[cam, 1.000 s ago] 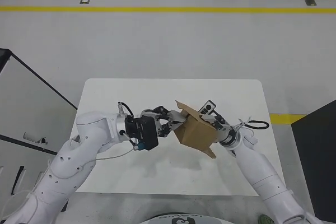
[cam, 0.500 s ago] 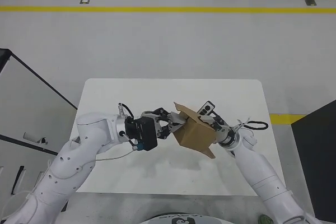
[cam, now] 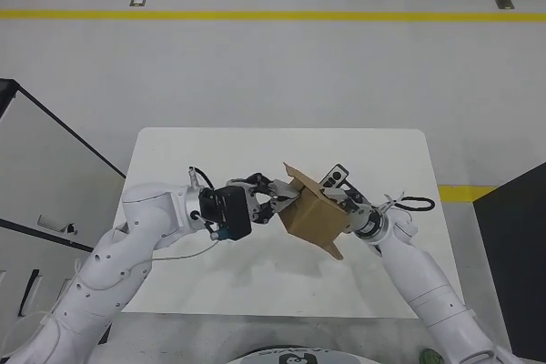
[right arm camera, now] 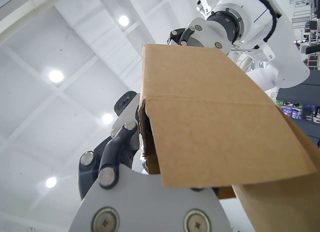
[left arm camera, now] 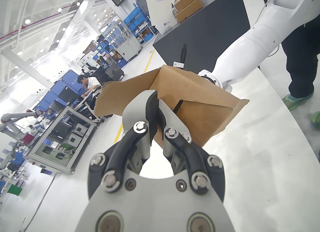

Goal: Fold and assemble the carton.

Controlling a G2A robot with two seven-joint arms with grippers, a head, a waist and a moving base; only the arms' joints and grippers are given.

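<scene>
A brown cardboard carton [cam: 314, 218] hangs tilted above the middle of the white table [cam: 209, 155], with flaps sticking out at its top and lower end. My left gripper [cam: 278, 202] is shut on the carton's left edge. In the left wrist view its fingertips [left arm camera: 156, 107] pinch a wall of the carton [left arm camera: 200, 107] beside an open flap. My right gripper [cam: 346, 202] holds the opposite side. In the right wrist view the carton [right arm camera: 212, 130] covers most of that gripper. One finger [right arm camera: 126, 128] presses against the cardboard edge, and the other is hidden.
A dark cabinet [cam: 18, 136] stands off the table's left side and a black counter [cam: 528, 237] off its right. The bare table surface runs all around the carton, with the front edge [cam: 273, 316] close to the arms.
The carton has tipped slightly, its lower flap swinging a little left and down. The left wrist has barely moved. Both grips hold.
</scene>
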